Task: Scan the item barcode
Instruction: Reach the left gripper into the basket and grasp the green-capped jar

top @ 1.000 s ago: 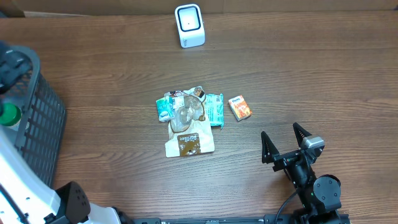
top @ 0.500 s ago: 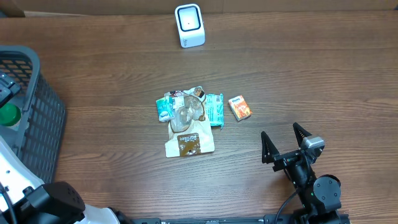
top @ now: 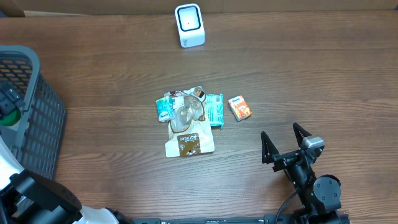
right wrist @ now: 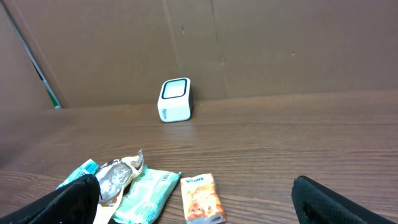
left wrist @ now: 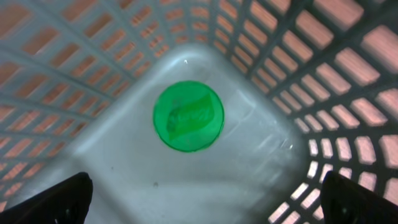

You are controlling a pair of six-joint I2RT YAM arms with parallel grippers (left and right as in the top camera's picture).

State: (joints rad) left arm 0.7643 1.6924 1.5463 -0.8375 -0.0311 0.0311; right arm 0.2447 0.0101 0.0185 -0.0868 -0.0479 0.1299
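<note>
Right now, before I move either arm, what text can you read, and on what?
Nothing reads clearly.
Brown pouch: printed word, too blurred.
Orange box: small print along its top, too small.
Teal packet: label blurred.
Green lid in the basket: faint mark, illegible.
White scanner: small print on its front, too small.

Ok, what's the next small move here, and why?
Probably lower the left gripper further into the basket toward the green lid: its jaws stand open and empty, and the lid lies ahead of them.
</note>
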